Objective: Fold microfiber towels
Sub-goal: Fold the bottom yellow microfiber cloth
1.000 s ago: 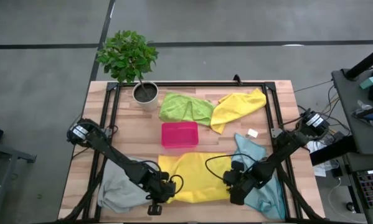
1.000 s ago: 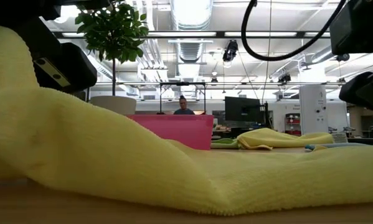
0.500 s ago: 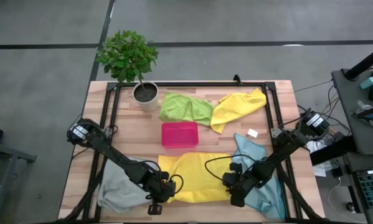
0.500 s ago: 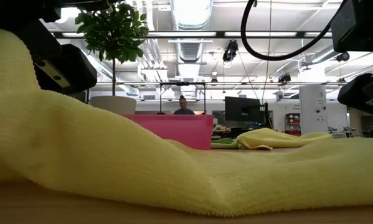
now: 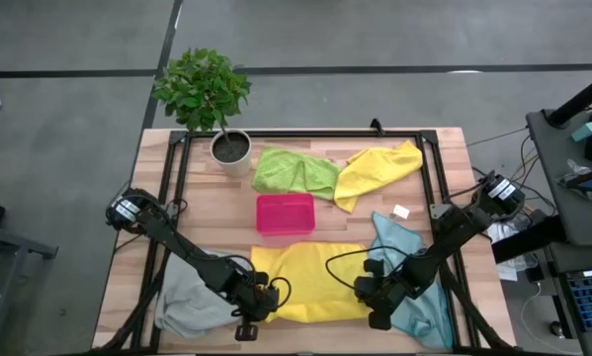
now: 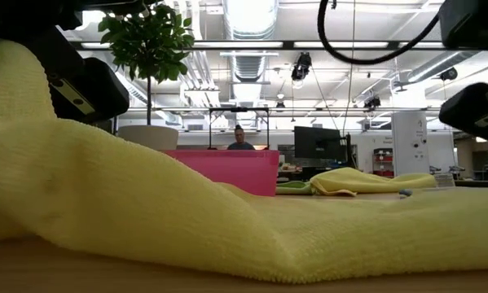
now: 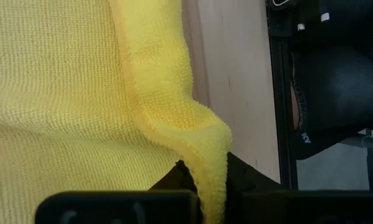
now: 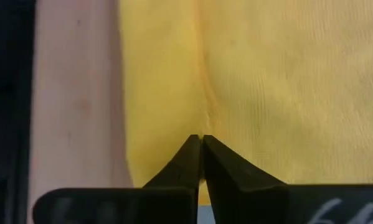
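At the worktop's six o'clock edge, the left tool (image 5: pixel 259 305) and right tool (image 5: pixel 373 297) each clenched a near corner of the spread yellow towel (image 5: pixel 310 280), ready to fold it.

2 arms, both black/dark, slim links w/ bulkier joint housings. Each shoulder end carries a black motor housing w/ a small light label. Black cable loops off each forearm near the wrist; a thick black loop also shows in the low view. Left pincer (image 5: pixel 261 300): black fingers, matte, flat black bar across the wrist cam's edge. Right pincer (image 5: pixel 372 294): 2 black wedge fingers tapering to thin tips, tips meeting; black bar w/ faint pale markings.
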Controlling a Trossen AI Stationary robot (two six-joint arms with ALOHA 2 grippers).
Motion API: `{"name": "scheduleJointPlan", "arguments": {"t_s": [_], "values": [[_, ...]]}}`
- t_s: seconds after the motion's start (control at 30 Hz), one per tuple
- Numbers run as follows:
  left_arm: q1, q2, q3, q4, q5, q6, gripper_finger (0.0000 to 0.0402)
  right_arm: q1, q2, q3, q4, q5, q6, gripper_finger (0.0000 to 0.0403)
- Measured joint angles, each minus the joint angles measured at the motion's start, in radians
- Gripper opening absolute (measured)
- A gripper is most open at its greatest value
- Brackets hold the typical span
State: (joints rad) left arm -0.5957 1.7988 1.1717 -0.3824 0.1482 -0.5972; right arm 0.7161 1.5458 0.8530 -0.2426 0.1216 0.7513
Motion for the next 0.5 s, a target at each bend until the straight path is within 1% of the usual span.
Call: {"name": "scheduleJointPlan", "arguments": {"t_s": [0.23, 0.5], "values": [[0.000, 0.000, 0.000, 0.000, -0.007, 0.000, 0.0000, 0.034, -0.013, 0.041, 0.003, -0.009, -0.063, 0.0009], [0.000, 0.000, 0.000, 0.000, -0.027, 0.000, 0.0000, 0.047, -0.018, 0.047, 0.009, -0.019, -0.059, 0.0009]]}}
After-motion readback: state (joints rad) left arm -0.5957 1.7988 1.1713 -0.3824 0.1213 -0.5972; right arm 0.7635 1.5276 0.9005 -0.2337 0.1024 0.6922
